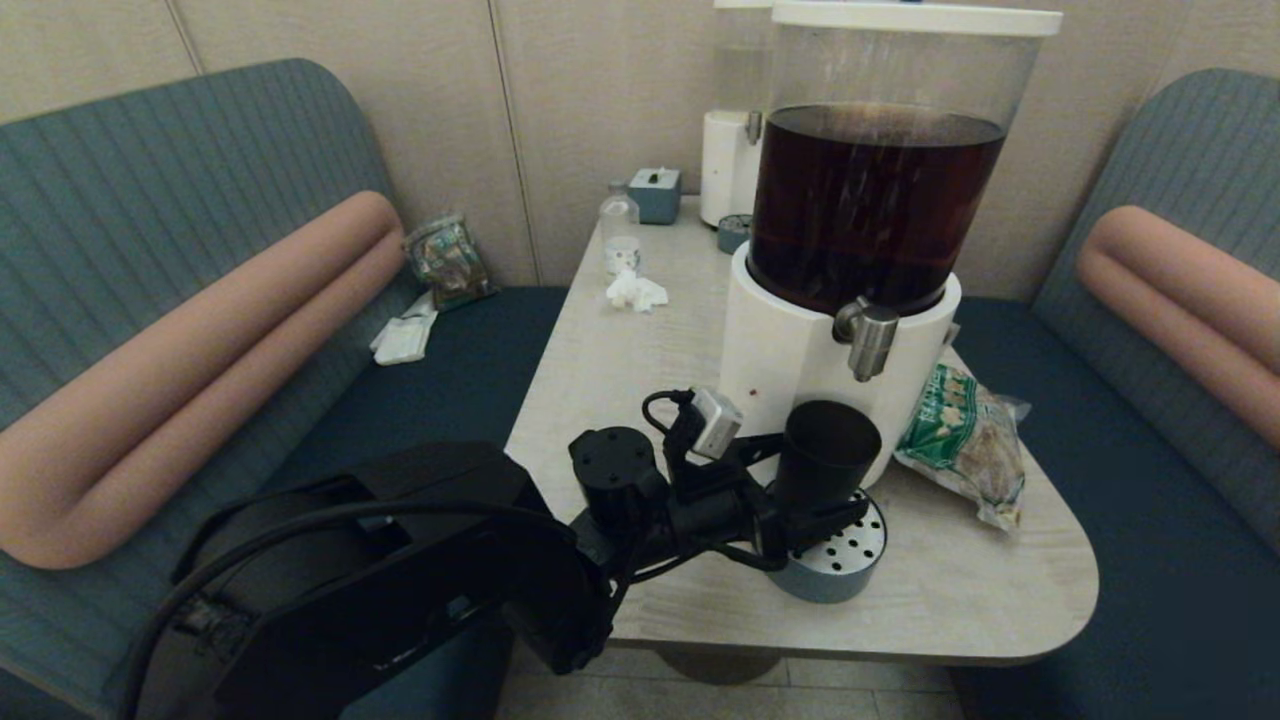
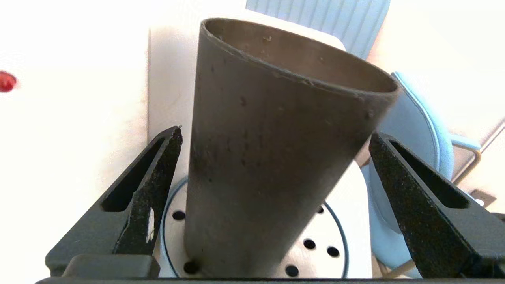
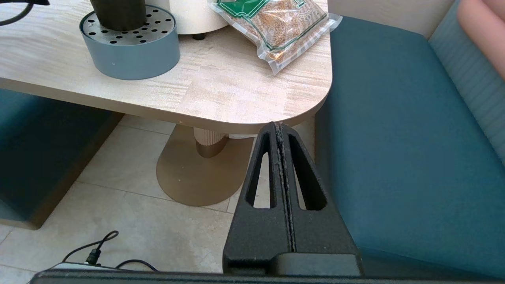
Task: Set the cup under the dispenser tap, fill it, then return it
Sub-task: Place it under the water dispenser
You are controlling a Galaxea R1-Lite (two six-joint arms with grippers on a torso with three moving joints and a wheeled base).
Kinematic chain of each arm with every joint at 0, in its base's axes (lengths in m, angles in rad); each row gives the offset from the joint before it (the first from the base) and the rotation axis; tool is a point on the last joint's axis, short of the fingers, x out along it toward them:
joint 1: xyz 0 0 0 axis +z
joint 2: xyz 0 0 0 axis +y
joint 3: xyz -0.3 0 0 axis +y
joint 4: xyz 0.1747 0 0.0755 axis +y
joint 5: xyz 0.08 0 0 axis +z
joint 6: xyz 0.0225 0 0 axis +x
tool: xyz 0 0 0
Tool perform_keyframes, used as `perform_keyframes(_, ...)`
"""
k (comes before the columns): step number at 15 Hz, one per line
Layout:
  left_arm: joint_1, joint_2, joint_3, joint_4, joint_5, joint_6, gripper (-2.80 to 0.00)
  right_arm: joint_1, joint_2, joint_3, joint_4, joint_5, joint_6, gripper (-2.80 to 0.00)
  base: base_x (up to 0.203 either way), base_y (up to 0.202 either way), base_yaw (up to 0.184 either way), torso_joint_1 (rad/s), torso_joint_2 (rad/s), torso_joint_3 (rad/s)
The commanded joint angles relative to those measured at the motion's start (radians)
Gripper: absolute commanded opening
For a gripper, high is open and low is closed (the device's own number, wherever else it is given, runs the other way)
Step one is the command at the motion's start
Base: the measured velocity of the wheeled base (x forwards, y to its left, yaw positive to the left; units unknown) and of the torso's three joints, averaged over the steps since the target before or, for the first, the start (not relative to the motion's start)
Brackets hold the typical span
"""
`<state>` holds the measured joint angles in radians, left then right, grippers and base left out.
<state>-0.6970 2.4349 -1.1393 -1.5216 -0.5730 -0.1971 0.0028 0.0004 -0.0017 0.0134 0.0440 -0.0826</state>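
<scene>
The dark tumbler cup [image 1: 825, 450] stands upright on the round perforated drip tray [image 1: 850, 570], right below the brushed-steel tap [image 1: 868, 338] of the dispenser with the dark brown drink. My left gripper [image 1: 815, 480] is open, with one finger on each side of the cup's lower half. In the left wrist view the cup [image 2: 268, 157] fills the space between the two fingers [image 2: 158, 177], and a thin gap shows on either side. No liquid runs from the tap. My right gripper [image 3: 278, 125] is shut and empty, low beside the table's near right corner.
The dispenser's white base [image 1: 780, 350] rises just behind the cup. A green snack bag [image 1: 965, 440] lies to its right. Farther back stand a second white dispenser [image 1: 730, 150], a small clear bottle [image 1: 620, 225], a crumpled tissue [image 1: 635, 292] and a tissue box [image 1: 655, 193]. Benches flank the table.
</scene>
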Motion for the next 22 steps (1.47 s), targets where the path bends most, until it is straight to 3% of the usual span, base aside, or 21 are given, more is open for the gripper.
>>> perform_keyframes(1,0.001,-0.02,0.03,-0.008,-0.002,-0.001,0.0,0.0,-0.002,0.0,0.0,0.0,0.0,-2.8,0.0,0.0,0.0,0.0,0.0,0.0)
perform_keyframes(22,0.015,-0.236,0.389,-0.008,-0.013,0.004,0.0,0.0,-0.002,0.0,0.0,0.0,0.0,-2.8,0.0,0.0,0.0,0.0,0.0,0.0)
